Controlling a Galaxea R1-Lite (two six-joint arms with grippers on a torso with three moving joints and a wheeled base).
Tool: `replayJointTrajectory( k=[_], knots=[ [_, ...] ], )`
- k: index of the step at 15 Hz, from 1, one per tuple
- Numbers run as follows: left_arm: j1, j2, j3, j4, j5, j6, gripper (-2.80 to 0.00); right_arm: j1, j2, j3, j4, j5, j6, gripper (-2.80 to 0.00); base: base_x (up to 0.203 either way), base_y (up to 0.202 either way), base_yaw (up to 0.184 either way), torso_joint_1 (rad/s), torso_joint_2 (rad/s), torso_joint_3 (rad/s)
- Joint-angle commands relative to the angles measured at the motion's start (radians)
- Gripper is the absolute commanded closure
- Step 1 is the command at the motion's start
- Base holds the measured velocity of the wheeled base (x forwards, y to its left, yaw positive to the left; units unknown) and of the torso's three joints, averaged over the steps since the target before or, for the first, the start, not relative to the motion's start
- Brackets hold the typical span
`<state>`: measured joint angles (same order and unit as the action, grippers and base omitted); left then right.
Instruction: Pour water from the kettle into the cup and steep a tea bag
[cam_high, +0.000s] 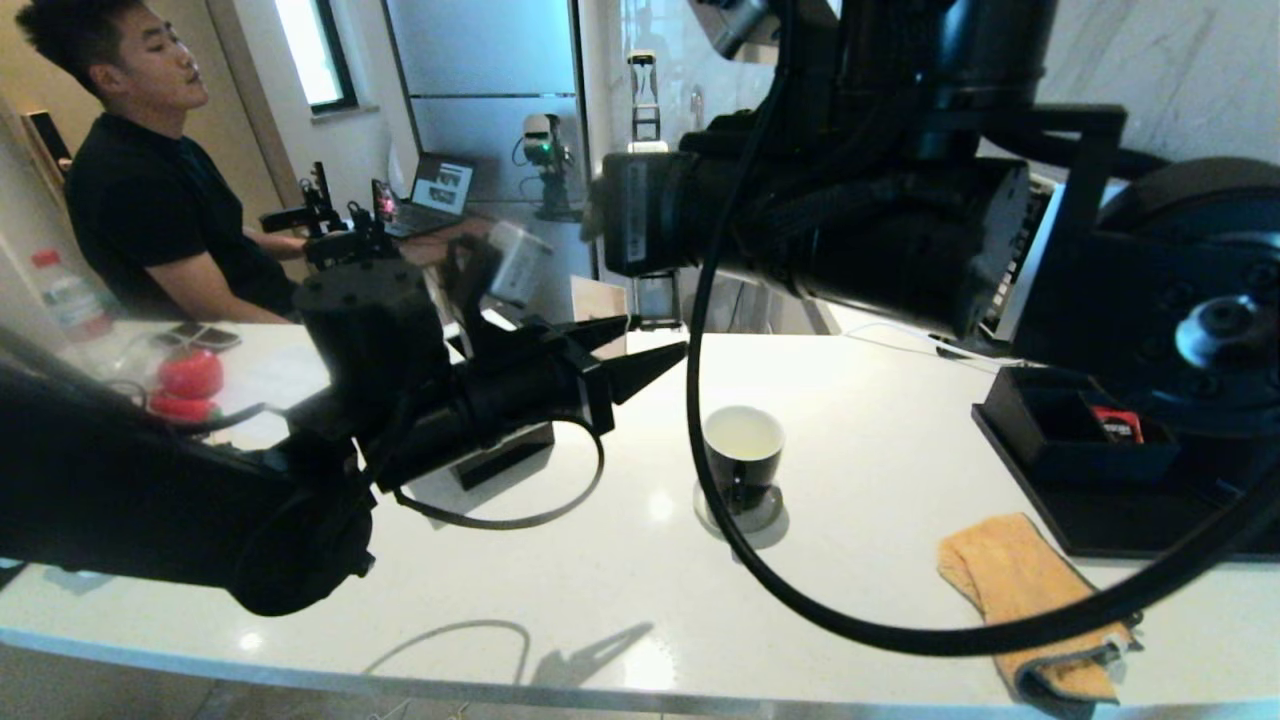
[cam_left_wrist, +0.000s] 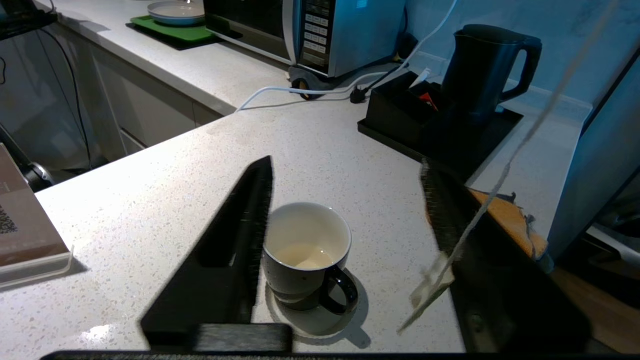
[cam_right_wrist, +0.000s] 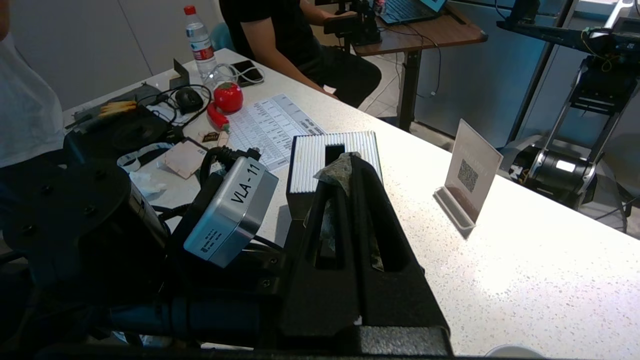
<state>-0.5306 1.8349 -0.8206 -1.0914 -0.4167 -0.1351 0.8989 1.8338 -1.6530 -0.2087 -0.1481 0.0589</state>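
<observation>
Risks first, imo: the right gripper (cam_right_wrist: 350, 165) is clenched on the tea bag (cam_right_wrist: 332, 172), pinched right at the tips. Its pale string (cam_left_wrist: 505, 170) dangles down past the left gripper (cam_left_wrist: 345, 167), whose 2 fingers stand apart w/ nothing between them yet. The paper tag (cam_left_wrist: 432, 287) hangs right by 1 finger, not centred, so a close could catch air or just flick the string and set the bag swinging.

The cup (cam_left_wrist: 306, 250) sits below on its coaster (cam_left_wrist: 310, 325) w/ a bit of pale water (cam_left_wrist: 306, 257) in it. A low swipe could knock it off.

Further out there's an orange cloth (cam_left_wrist: 505, 220) beside the cup, then the black tray (cam_left_wrist: 505, 122) w/ the kettle (cam_left_wrist: 480, 70) parked on it, and the microwave (cam_left_wrist: 310, 30) behind. Nothing really blocks the cup.
</observation>
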Motion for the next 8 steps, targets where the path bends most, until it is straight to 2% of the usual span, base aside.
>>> replayJointTrajectory(
  k=[1,8],
  knots=[
    [0.001,-0.001,0.0,-0.007,-0.002,-0.001,0.0,0.002,-0.002,0.007,-0.001,-0.001,0.0,0.0,0.0,0.0,0.0,0.0,0.0,0.0],
    [0.009,-0.006,0.005,-0.008,0.0,-0.001,0.0,0.003,-0.004,0.007,0.0,-0.008,-0.001,0.0,0.0,0.0,0.0,0.0,0.0,0.0]
  ],
)
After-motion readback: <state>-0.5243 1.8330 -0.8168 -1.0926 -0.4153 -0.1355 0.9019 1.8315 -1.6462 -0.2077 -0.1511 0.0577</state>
